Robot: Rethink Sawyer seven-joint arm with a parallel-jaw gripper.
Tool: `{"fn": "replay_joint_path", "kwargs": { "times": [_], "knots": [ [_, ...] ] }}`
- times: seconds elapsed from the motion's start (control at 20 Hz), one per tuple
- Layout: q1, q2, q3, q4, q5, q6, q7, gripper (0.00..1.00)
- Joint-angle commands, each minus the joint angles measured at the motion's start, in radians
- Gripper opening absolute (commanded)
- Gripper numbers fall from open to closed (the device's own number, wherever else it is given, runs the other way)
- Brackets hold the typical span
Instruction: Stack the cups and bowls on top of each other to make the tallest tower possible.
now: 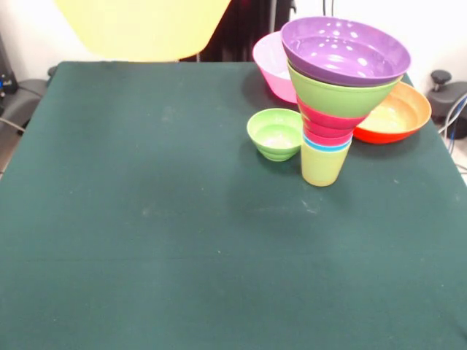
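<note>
The tower stands right of the table's middle. A yellow-green cup (324,165) is lowest, with a blue cup's rim (326,145) showing above it. Red and pink-red pieces (332,121) follow, then a lime green bowl (340,95) and a purple bowl (344,49) on top. The column widens upward and leans slightly right. A small green bowl (276,133) sits on the cloth just left of the tower. A big pale yellow bowl (142,28) hangs at the top edge, above the table's far left part. No gripper shows, and what holds the yellow bowl is cut off.
A pink bowl (271,64) lies behind the tower and a big orange bowl (398,114) behind and to its right. The dark green table cloth (160,240) fills the view, and cables and dark gear lie past its left and right edges.
</note>
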Motion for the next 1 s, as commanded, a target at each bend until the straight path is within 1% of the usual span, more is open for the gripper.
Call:
{"fn": "replay_joint_path", "kwargs": {
  "times": [0.05, 0.3, 0.6, 0.75, 1.0],
  "knots": [
    [0.032, -0.055, 0.082, 0.079, 0.062, 0.114, 0.019, 0.0],
    [0.055, -0.094, 0.076, 0.081, 0.098, 0.113, 0.046, 0.0],
    [0.094, -0.136, 0.054, 0.1, 0.128, 0.085, 0.083, 0.0],
    [0.124, -0.151, 0.022, 0.079, 0.142, 0.092, 0.086, 0.0],
    [0.168, -0.172, -0.012, 0.098, 0.15, 0.058, 0.11, 0.0]
  ]
}}
